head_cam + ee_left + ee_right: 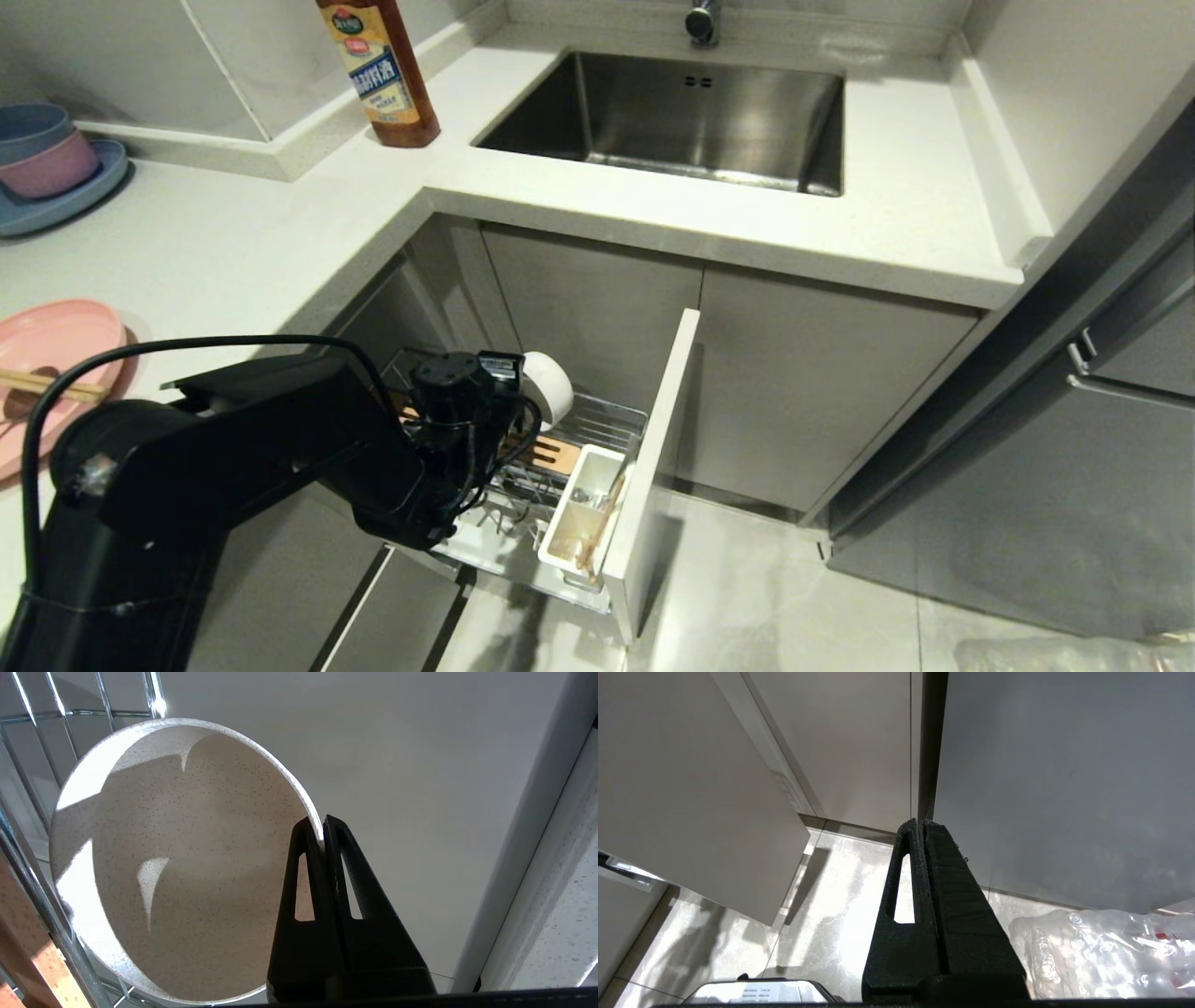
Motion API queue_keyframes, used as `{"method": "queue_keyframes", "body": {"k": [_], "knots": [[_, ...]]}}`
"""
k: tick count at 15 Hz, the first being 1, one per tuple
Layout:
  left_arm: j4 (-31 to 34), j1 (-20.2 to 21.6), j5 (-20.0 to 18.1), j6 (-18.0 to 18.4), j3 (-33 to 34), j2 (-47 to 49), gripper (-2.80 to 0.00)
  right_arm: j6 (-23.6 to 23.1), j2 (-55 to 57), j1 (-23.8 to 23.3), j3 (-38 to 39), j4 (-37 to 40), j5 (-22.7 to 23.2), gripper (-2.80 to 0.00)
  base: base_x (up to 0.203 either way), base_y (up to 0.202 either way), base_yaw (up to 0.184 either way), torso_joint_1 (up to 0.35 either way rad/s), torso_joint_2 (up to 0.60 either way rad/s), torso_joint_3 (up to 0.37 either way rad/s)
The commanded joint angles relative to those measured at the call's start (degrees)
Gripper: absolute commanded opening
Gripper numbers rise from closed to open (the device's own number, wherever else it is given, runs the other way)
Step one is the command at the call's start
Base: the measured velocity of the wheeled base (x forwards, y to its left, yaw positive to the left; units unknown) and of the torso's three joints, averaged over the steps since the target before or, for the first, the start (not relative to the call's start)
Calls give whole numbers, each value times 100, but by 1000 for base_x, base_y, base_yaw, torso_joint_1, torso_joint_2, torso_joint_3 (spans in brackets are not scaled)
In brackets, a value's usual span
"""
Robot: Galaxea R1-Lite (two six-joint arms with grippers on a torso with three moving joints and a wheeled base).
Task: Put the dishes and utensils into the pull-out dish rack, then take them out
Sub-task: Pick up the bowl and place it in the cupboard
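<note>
My left gripper [322,820] is shut on the rim of the cream-white speckled bowl [187,858], one finger inside and one outside. The bowl [553,385] is tipped on its side over the back of the pull-out dish rack [611,418], just beyond my left wrist. The rack's chrome wires [28,896] and wooden block [23,952] lie beside the bowl. The pink plate [65,341] rests on the counter at the left with light-wood chopsticks [51,383] across it. My right gripper [921,822] hangs shut and empty above the floor.
The rack's white utensil cup [579,509] holds a thin wood-coloured piece, behind the narrow door front [658,448]. A sauce bottle [383,70] and the sink [681,117] are on the counter. Small blue and pink bowls [42,159] sit stacked far left. A plastic bag [1106,947] lies on the floor.
</note>
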Motion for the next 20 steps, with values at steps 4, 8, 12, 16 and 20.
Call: {"method": "queue_keyframes", "body": {"k": [4, 8, 12, 16, 20], "knots": [[-46, 9, -1, -37, -7, 29, -280, 0, -2, 0, 18, -2, 0, -280, 0, 0, 0, 0, 0, 0], [-55, 9, -10, -31, -38, 51, -280, 0, -2, 0, 10, 4, 0, -280, 0, 0, 0, 0, 0, 0], [-46, 9, -10, -10, -64, 90, 0, 0, -2, 0, 18, -2, 0, -280, 0, 0, 0, 0, 0, 0], [-38, 9, -1, -19, -38, 46, 0, 0, -2, 0, 18, -2, 0, -280, 0, 0, 0, 0, 0, 0], [19, -5, -3, -17, 288, -562, 0, 0, -2, 0, 9, -2, 0, -280, 0, 0, 0, 0, 0, 0]]}}
